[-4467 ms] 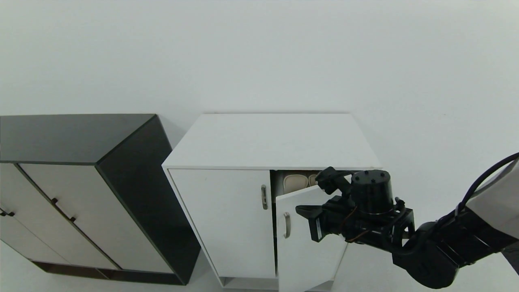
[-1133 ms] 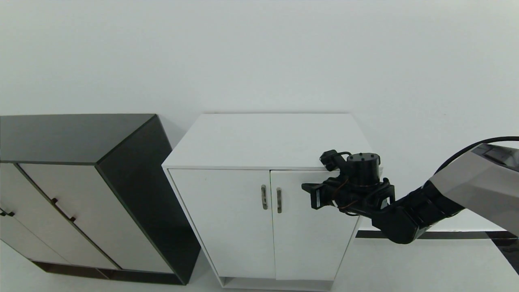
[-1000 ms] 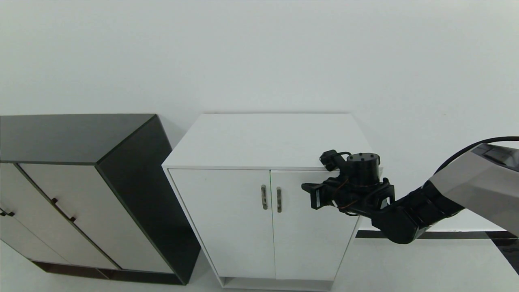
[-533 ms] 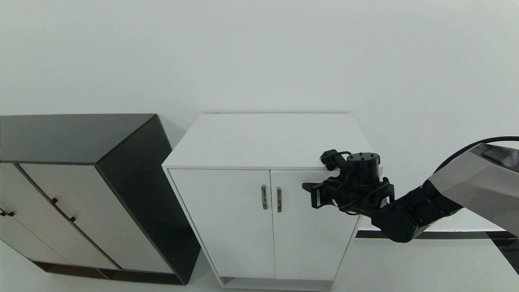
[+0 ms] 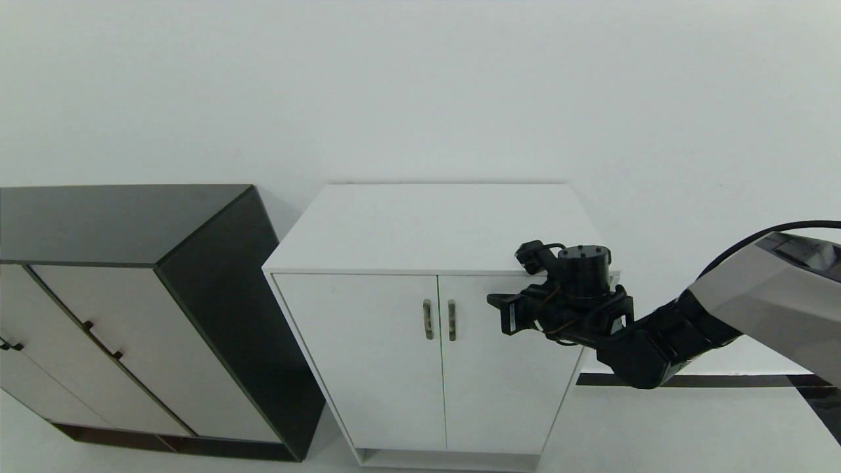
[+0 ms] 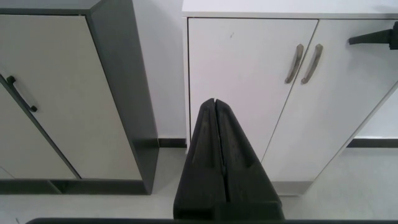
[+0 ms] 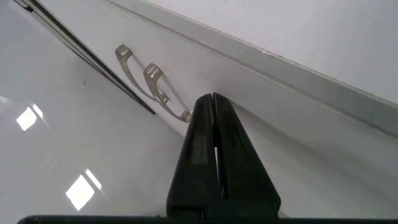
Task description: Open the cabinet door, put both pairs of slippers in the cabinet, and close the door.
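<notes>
a plain white wall [image 5: 420, 85] backs the scene and a pale smooth floor [image 5: 657, 433] runs beneath, with a dark skirting strip [image 5: 723, 380] low on the wall behind the right arm. the white two-door cabinet with a flat top [image 5: 427, 226] stands against the wall, and both its left door [image 5: 361, 355] and right door [image 5: 499, 381] lie flush and shut, so its inside is hidden. the right gripper [image 5: 493, 301] has its jaws pressed together with nothing between them. its tips are at the upper part of the right door's face, just under the cabinet's top edge, and whether they quite touch the panel cannot be told. just past those tips, toward the cabinet's middle, sit the two slim brushed-metal bar handles [image 7: 152, 81], upright and side by side on either side of the seam between the doors. the left gripper [image 6: 215, 102] hangs lower and well back from the furniture, its jaws also closed flat on each other and gripping nothing. ahead of its tips is the left door, and off to their left side stands a black-framed cabinet with beige doors [image 5: 131, 223], which carry small black handles [image 5: 102, 341]. it sits just beside the white one.
</notes>
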### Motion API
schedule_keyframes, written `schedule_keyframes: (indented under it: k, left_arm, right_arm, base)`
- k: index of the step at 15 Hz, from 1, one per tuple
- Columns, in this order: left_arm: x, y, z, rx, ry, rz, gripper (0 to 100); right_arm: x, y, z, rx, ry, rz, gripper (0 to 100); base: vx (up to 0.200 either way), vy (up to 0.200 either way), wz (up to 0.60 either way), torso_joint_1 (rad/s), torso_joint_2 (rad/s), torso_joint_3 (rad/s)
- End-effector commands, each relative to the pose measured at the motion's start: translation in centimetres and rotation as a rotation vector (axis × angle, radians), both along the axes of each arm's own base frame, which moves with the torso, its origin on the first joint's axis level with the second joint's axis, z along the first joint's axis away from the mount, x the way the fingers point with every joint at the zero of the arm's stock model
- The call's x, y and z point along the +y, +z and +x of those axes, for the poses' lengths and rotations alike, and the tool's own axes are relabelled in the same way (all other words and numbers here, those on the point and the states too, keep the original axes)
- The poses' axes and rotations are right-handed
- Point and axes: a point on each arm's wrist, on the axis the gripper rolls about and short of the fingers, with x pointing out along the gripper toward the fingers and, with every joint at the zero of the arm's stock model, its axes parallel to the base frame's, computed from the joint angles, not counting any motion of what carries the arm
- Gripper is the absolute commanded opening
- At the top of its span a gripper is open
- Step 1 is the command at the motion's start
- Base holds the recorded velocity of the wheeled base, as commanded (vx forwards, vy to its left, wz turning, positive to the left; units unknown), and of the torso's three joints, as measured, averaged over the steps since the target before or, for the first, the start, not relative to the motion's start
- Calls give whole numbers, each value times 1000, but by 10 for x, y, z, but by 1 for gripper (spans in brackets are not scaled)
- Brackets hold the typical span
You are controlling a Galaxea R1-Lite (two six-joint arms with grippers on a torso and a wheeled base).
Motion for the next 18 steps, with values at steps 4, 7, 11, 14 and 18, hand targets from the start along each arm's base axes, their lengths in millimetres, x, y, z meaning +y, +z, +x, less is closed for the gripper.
schedule_keyframes:
  k: [4, 7, 11, 14, 18]
  left_arm:
    - [0, 0, 0, 1, 0, -1, 0]
    - [0, 0, 0, 1, 0, -1, 0]
    - [0, 0, 0, 1, 0, -1, 0]
    - [0, 0, 0, 1, 0, -1, 0]
    - [0, 0, 0, 1, 0, -2, 0]
  right_arm:
    - [4, 1, 3, 10, 0, -7, 0]
    - [4, 1, 3, 13, -1, -9, 0]
    - [2, 6, -7, 17, 11, -11, 0]
    - [-10, 30, -38, 4, 26, -3, 0]
    - [-52, 50, -95, 14, 7, -12, 0]
  base:
    - [0, 0, 0, 0, 0, 0]
    - [0, 0, 0, 0, 0, 0]
    - [0, 0, 0, 0, 0, 0]
    - [0, 0, 0, 0, 0, 0]
    - [0, 0, 0, 0, 0, 0]
